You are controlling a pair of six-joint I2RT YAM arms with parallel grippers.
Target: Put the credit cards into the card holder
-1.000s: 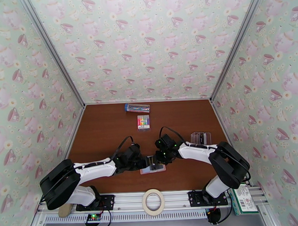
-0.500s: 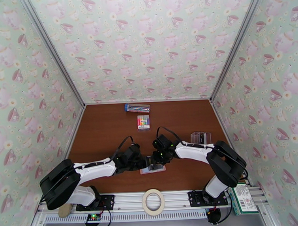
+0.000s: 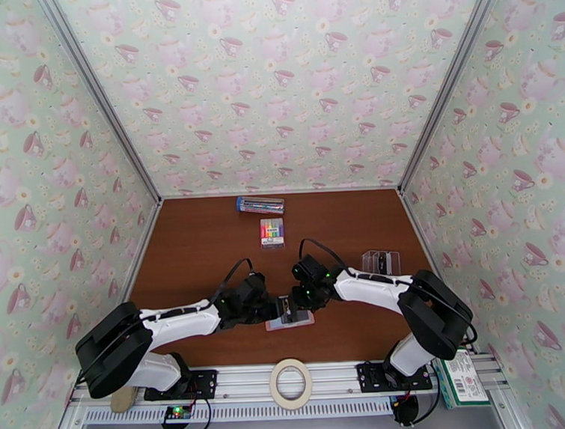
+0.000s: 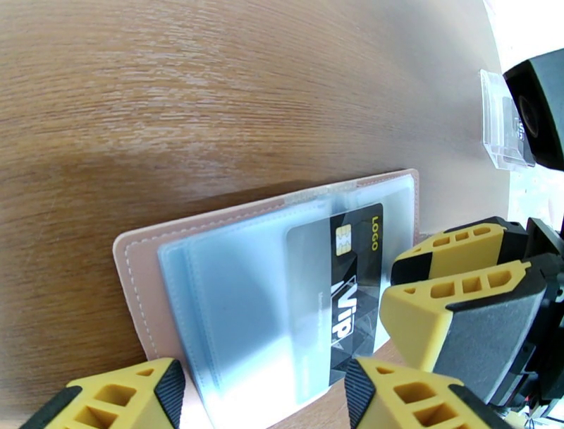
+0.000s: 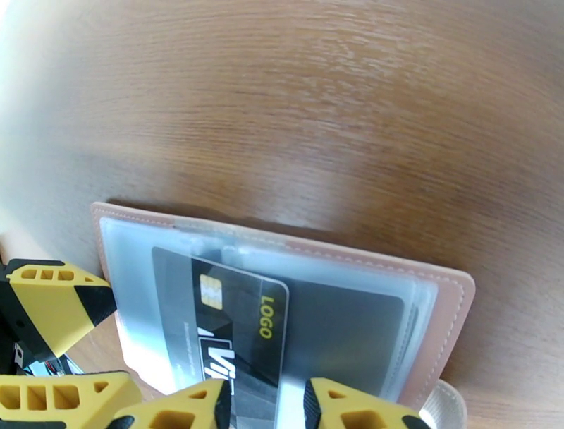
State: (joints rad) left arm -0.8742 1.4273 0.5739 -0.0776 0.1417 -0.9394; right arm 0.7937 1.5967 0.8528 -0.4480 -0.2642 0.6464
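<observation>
The pink card holder (image 3: 303,320) lies open on the table, its clear pockets facing up (image 4: 137,268) (image 5: 451,300). A black credit card (image 4: 345,282) (image 5: 211,310) marked VIP and LOGO lies on the pockets, partly under the clear sleeve. My left gripper (image 3: 281,310) (image 4: 264,395) is open, its fingers set wide apart over the holder's near edge. From the other side comes my right gripper (image 3: 300,304) (image 5: 261,406), jaws a little apart right above the card's end, clamping nothing that I can see. More credit cards stand in a clear rack (image 3: 380,262) (image 4: 504,134).
A pack of rainbow markers (image 3: 272,231) and a blue-ended clear pen box (image 3: 260,205) lie further back on the brown table. A tape roll (image 3: 291,383) rests on the front rail, with a green box (image 3: 460,380) at the right corner. Patterned walls close three sides.
My right gripper has edged slightly left over the holder and its jaws have widened a little. The left arm and the holder have stayed put.
</observation>
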